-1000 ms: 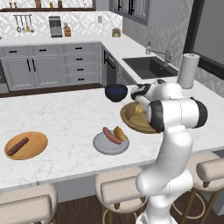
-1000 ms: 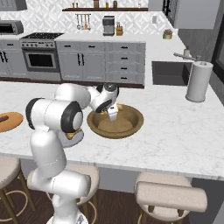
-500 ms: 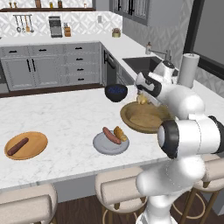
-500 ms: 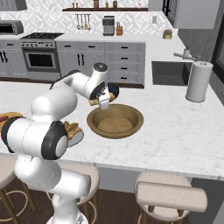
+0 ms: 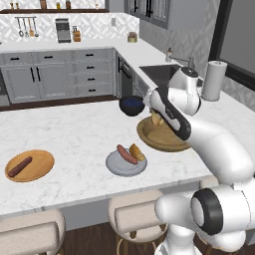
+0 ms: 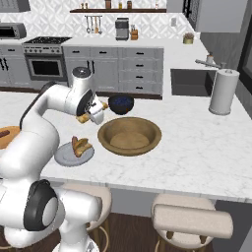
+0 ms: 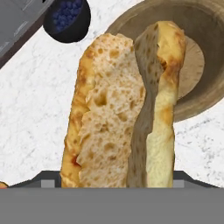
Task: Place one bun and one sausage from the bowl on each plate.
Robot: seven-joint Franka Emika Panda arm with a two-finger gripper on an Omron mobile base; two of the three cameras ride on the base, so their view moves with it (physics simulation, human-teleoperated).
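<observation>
Golden, soft and light, the bun (image 7: 127, 109) sits clenched lengthwise in our end effector (image 6: 92, 114), at the bowl's (image 6: 129, 136) nine o'clock.

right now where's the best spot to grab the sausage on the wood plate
Grip the sausage across its middle, coming straight down from above. It lies flat and alone on the orange-brown plate, a slim rod set diagonally, so the jaws should turn to close across its narrow width.

Fingertips hidden behind bun (image 7: 127, 113) (hand view)
</observation>
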